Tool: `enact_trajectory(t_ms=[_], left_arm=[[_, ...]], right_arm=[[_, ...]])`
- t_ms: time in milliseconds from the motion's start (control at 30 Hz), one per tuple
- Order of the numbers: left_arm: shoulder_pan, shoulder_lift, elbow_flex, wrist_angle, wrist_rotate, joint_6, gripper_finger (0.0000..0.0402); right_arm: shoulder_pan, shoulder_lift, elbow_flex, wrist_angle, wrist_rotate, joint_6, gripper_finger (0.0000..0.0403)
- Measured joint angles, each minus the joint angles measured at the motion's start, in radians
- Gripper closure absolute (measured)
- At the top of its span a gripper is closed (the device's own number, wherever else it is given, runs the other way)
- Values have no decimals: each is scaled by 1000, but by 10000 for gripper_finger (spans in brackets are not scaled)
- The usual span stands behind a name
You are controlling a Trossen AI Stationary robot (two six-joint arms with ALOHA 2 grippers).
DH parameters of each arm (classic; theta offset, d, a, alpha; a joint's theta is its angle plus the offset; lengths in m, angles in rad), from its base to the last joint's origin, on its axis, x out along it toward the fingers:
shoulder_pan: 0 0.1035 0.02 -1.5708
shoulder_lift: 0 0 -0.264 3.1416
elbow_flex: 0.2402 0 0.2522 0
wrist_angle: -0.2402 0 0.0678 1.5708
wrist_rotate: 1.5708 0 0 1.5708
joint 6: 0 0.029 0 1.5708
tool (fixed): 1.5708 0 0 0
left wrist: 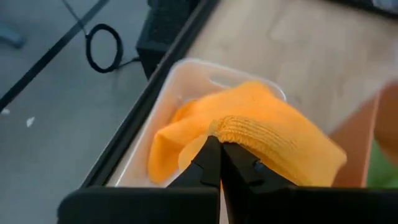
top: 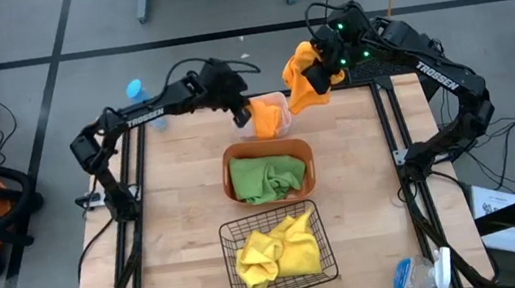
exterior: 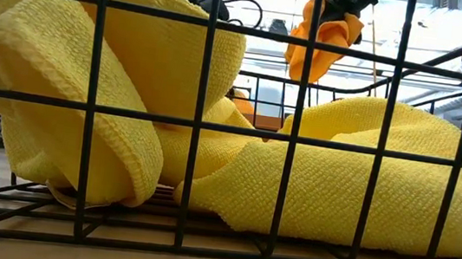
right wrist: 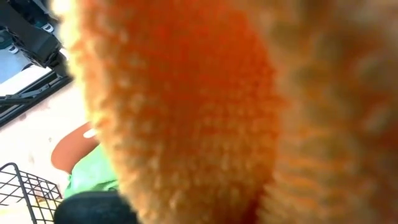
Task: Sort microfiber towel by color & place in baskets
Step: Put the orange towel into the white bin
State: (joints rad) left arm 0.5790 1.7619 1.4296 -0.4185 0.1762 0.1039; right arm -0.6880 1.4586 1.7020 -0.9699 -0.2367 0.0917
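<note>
One orange towel (top: 268, 118) lies in the white bin (left wrist: 186, 70) at the table's far edge, and my left gripper (left wrist: 220, 142) is shut on it. A second orange towel (top: 307, 78) hangs lifted from my right gripper (top: 327, 61), just right of the bin and above the far edge; it also fills the right wrist view and hides the fingers there. Green towels (top: 267, 177) lie in the orange-brown tub (top: 227, 158) at mid-table. Yellow towels (top: 275, 253) fill the black wire basket (top: 326, 256) by the near edge. My left gripper pinches the stitched edge (left wrist: 239, 127) of the orange towel between its two fingertips, coming down at a slant from the table's left. The edge is raised into a ridge, and the rest of the towel lies in the white bin. My right gripper holds the second orange towel by its upper part (exterior: 331, 19); the cloth itself hides the place of contact. The towel hangs slack below the gripper (exterior: 313, 56), lifted clear of the table.
A blue-capped clear bottle (top: 136, 90) stands off the table's far left corner, beside the left arm. Another bottle and a white object (top: 422, 274) lie at the near right. Bare wood shows left and right of the tub and basket.
</note>
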Motion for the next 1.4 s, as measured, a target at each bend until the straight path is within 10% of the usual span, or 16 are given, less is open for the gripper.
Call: enact_trajectory(t_ms=[333,800,1200,1400], left_arm=[[32,55,-1,37,-241,-285,401],[30,99,-1,93,-286,-426,396],[39,88,21,-35,-262,-347,207],[48,20,63,-242,-41,-284,170]], right_arm=[[0,0,0,8,-1,1,399],[1,0,0,9,-5,7,399],[3,0,0,5,-32,7,399],[3,0,-34,60,-32,0,399]])
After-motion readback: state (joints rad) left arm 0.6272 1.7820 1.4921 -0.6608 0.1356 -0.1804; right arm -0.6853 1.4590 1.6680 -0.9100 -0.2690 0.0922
